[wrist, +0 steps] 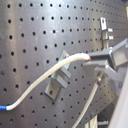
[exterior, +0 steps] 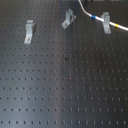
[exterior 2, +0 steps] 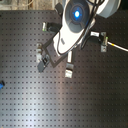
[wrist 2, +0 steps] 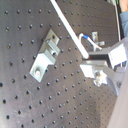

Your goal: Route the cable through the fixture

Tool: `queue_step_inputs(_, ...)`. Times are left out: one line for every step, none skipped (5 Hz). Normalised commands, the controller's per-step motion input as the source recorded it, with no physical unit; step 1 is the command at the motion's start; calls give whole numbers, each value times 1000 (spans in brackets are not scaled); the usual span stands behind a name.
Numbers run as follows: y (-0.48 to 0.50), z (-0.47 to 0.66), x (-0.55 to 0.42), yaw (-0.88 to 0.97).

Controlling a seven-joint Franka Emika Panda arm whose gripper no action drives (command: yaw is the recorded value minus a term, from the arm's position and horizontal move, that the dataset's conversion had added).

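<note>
The thin white cable [exterior: 88, 12] comes down from the top edge of the first exterior view. Its blue band [exterior: 96, 19] lies just before the right metal fixture [exterior: 106, 23]. Its yellow band [exterior: 114, 26] lies just past that fixture, and the end runs off to the first exterior view's right. My gripper [wrist: 95, 60] is shut on the cable [wrist: 55, 70] in the first wrist view. It is above the middle fixture [wrist: 59, 79]. The second wrist view shows the same grip [wrist 2: 89, 59] on the cable [wrist 2: 70, 22]. My arm [exterior 2: 75, 22] hides the gripper in the second exterior view.
Three metal fixtures stand in a row on the black perforated board [exterior: 65, 85]: left [exterior: 29, 31], middle [exterior: 68, 20] and the right one. The second exterior view shows them too [exterior 2: 42, 56], [exterior 2: 68, 70], [exterior 2: 102, 42], with the cable end [exterior 2: 119, 47] beyond.
</note>
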Motion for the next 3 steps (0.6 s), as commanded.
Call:
queue_step_inputs(258, 218, -187, 671)
queue_step_inputs(181, 223, -109, 774)
queue_step_inputs(-14, 296, -26, 440)
